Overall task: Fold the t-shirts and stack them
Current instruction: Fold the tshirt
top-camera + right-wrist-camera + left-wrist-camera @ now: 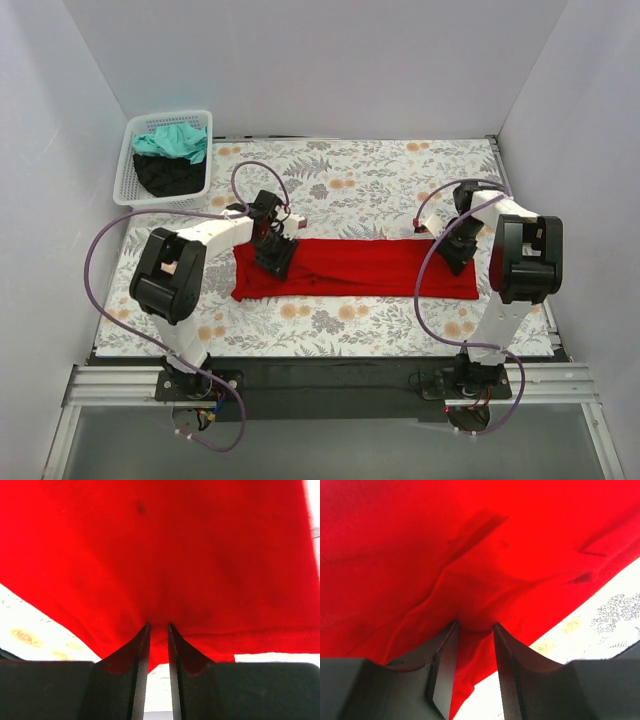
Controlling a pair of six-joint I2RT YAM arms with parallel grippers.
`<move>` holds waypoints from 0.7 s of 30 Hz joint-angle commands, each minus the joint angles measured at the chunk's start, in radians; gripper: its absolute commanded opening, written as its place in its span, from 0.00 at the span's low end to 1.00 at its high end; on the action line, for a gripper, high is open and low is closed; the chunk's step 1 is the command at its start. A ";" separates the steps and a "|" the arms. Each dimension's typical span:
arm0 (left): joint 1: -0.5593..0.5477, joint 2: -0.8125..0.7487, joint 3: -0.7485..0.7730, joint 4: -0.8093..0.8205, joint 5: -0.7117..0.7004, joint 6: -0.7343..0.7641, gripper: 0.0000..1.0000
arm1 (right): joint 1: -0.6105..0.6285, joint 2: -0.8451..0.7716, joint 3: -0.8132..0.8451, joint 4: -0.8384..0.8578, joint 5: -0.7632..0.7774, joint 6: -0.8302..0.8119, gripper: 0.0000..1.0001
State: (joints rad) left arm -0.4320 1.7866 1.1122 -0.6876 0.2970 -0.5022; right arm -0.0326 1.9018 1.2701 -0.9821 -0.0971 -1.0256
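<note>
A bright red t-shirt (355, 268) lies folded into a long band across the middle of the table. My left gripper (275, 262) is at its left end, part open over the red cloth (475, 630). My right gripper (455, 255) is at its right end, part open over the red cloth's edge (157, 630). A teal t-shirt (172, 142) and a black t-shirt (170, 176) lie bunched in the white basket (128, 172) at the far left.
The table is covered by a floral cloth (370, 180). White walls close in the left, back and right sides. Purple cables loop from both arms above the cloth.
</note>
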 commanded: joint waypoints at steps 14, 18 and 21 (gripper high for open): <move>0.124 0.674 1.264 0.010 0.013 0.182 0.38 | 0.706 -0.276 -0.133 -0.102 -0.355 0.206 0.29; 0.125 0.389 0.874 0.239 0.048 0.114 0.43 | 0.674 -0.277 -0.025 -0.116 -0.324 0.208 0.28; 0.124 0.301 0.764 0.241 0.060 0.028 0.44 | 0.625 -0.242 -0.009 -0.089 -0.268 0.200 0.28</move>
State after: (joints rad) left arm -0.3012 2.2711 1.9526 -0.5632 0.3119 -0.3862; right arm 0.6373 1.6558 1.2327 -1.0439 -0.3828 -0.8471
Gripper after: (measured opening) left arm 0.440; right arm 0.282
